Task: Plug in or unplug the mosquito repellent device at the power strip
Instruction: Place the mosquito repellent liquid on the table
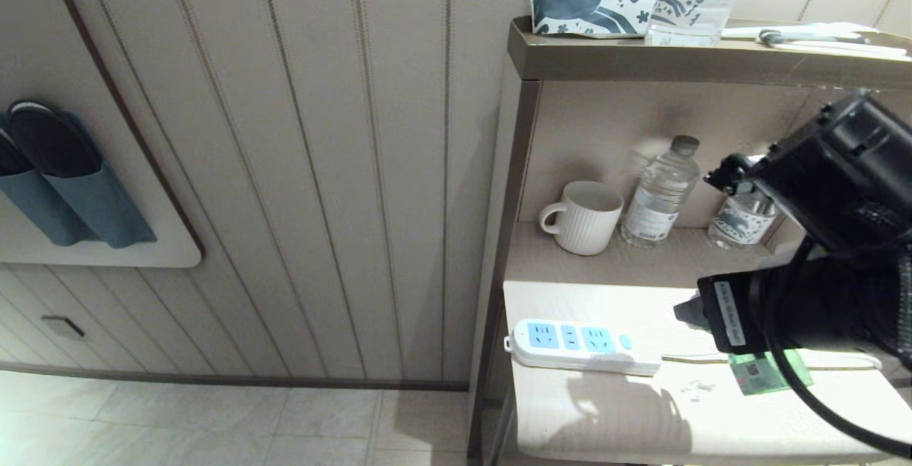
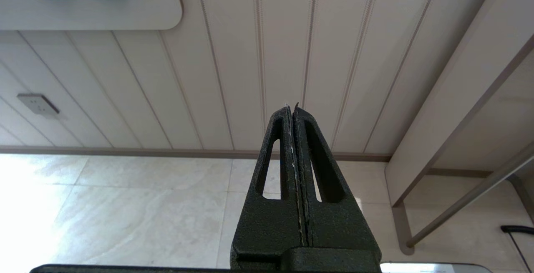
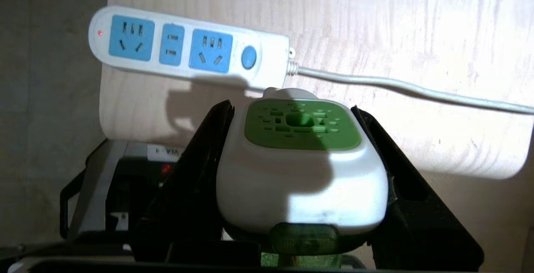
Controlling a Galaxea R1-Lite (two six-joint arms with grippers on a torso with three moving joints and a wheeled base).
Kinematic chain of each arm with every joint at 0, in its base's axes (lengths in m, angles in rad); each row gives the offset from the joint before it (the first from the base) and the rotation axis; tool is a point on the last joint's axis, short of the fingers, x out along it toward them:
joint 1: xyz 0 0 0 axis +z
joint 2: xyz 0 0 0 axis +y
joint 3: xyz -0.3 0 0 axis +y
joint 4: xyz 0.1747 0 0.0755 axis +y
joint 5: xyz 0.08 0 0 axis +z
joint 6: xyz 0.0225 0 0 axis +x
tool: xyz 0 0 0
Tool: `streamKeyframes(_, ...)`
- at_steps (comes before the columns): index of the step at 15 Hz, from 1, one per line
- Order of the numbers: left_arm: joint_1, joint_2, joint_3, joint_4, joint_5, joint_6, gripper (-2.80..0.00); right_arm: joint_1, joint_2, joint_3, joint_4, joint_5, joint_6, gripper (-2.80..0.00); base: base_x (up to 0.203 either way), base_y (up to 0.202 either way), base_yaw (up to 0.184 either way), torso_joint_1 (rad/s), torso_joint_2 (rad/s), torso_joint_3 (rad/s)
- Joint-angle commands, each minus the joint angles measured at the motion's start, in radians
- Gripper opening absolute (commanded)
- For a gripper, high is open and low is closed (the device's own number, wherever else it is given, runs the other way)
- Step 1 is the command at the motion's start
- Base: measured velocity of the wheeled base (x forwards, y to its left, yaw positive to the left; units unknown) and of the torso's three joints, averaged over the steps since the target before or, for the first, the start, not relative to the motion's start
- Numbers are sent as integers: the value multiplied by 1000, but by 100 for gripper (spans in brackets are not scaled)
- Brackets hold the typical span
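My right gripper (image 3: 292, 108) is shut on the mosquito repellent device (image 3: 300, 173), its black fingers pressed against both sides of the white head with the green vented top. The device hangs above the pale tabletop, a short way off the button end of the power strip (image 3: 183, 49) and apart from it. All the light-blue sockets are empty and a red light glows at the far end. In the head view the power strip (image 1: 577, 343) lies near the table's left edge, and the device's green bottle (image 1: 773, 373) shows under my right arm. My left gripper (image 2: 292, 108) is shut and empty, off by the wall.
The strip's white cord (image 3: 396, 85) runs across the tabletop (image 1: 605, 409). A white mug (image 1: 584, 216), a water bottle (image 1: 659, 195) and a second one (image 1: 741, 220) stand on the shelf behind. A top shelf (image 1: 641, 60) overhangs. A wall outlet (image 1: 63, 325) sits low at the left.
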Motion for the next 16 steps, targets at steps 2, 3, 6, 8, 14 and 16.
streamKeyframes(2, 1, 1, 0, 1, 0, -2, -280, 1, -127, 170, -235, -25, -52, -280, 0, 0, 0, 0, 0, 0)
streamKeyframes(3, -1, 1, 0, 1, 0, -2, -280, 2, -152, 226, -314, -38, -83, -280, 0, 0, 0, 0, 0, 0)
streamKeyframes(6, -1, 1, 0, 0, 0, -2, -280, 5, -200, 407, -570, -97, -194, -280, 0, 0, 0, 0, 0, 0)
streamKeyframes(8, 1, 1, 0, 0, 0, -4, -280, 8, -209, 539, -777, -148, -285, -280, 0, 0, 0, 0, 0, 0)
streamKeyframes(14, -1, 1, 0, 0, 0, -6, -280, 9, -118, 775, -1379, -304, -483, -280, 0, 0, 0, 0, 0, 0)
streamKeyframes(16, 0, 1, 0, 0, 2, -8, -280, 9, -59, 807, -1513, -346, -488, -280, 0, 0, 0, 0, 0, 0)
